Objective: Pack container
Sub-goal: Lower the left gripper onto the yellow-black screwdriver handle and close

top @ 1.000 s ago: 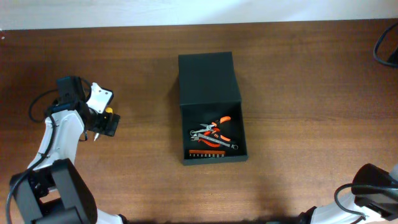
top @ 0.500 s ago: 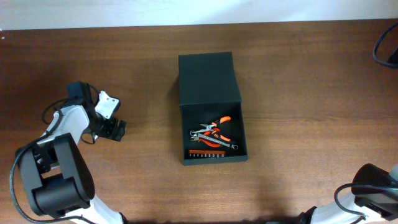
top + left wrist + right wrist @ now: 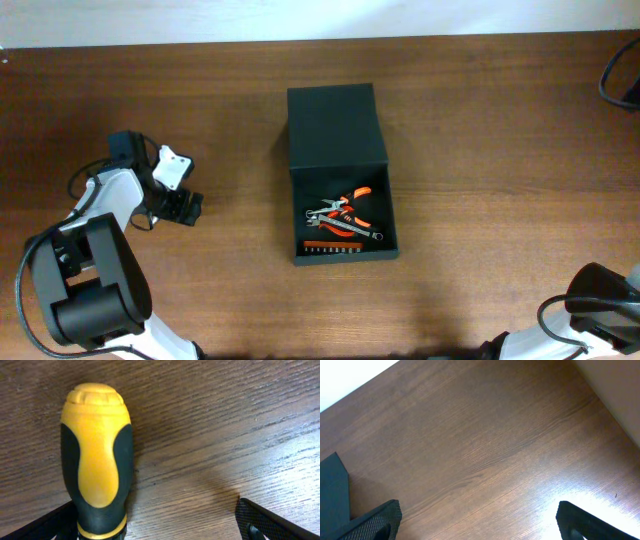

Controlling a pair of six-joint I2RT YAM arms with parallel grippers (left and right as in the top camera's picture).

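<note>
**Step in hand: grasp the screwdriver.**

1. State. The left gripper [image 3: 160, 527] sits low over the table [image 3: 480, 150], jaws wide and holding nothing. The screwdriver handle [image 3: 97, 455] lies between the fingers, close against one finger [image 3: 55, 525] and well clear of the other.
2. Shift the gripper sideways until the handle is centred. Otherwise the near finger is likely to push the round handle and roll it.
3. Close on the thick black-and-yellow middle, not the tapered end.
4. Target. The container [image 3: 345, 258] stands at table centre, well right of this gripper, lid [image 3: 335, 125] open to the far side. Pliers [image 3: 350, 200] and a bit strip [image 3: 332, 246] already lie inside.
5. The right gripper [image 3: 479, 522] is also wide and empty, over bare table.
</note>
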